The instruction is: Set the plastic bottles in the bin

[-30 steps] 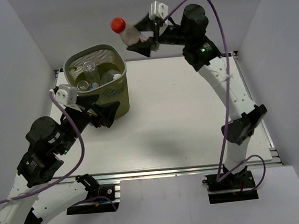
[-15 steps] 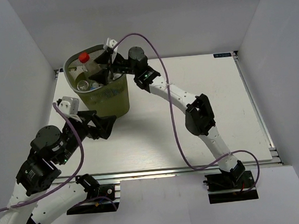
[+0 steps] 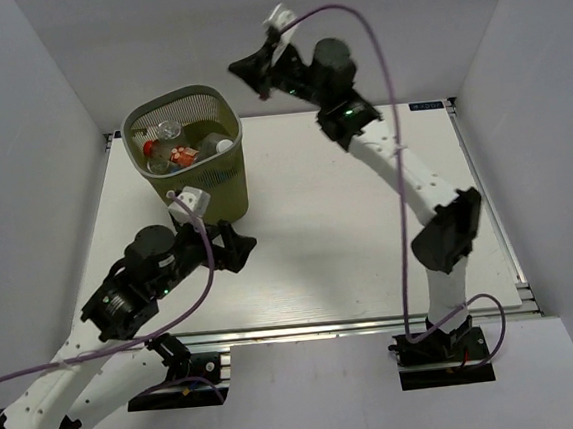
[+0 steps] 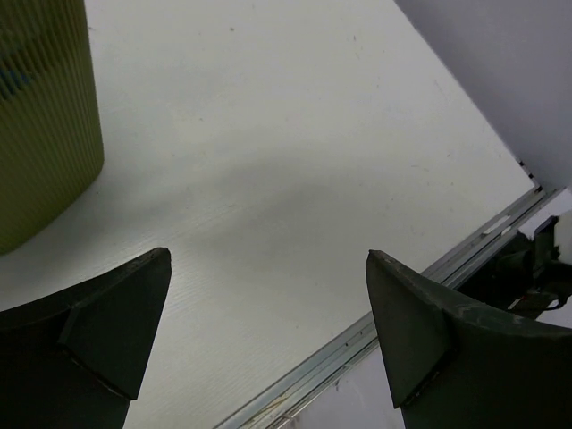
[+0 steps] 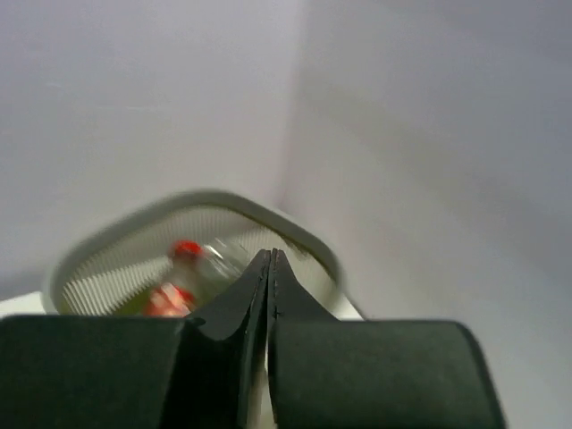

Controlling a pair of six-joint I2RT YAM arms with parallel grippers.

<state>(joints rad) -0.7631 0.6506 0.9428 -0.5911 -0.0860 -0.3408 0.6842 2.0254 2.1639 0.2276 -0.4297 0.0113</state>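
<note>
Lying in the bin [image 3: 222, 185] now, the red-capped bottle [image 3: 181, 154] joins the other bottles [image 3: 167, 131] — a second ago the right pincer [image 3: 246, 70] carried it. That pincer is pressed together, empty, raised beside the bin; the left pincer [image 4: 268, 264] hangs spread over the surface [image 3: 348, 229] — no bottle visible outside, task likely done

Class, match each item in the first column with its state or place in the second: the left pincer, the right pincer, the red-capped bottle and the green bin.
Column 1
1. left pincer
2. right pincer
3. red-capped bottle
4. bin

Column 2
A. lying inside the bin
B. standing on the table, towards its far left corner
C. shut, holding nothing, raised high
D. open, over the table

Pairs: 1-D; 2-C; 3-A; 4-B
</note>
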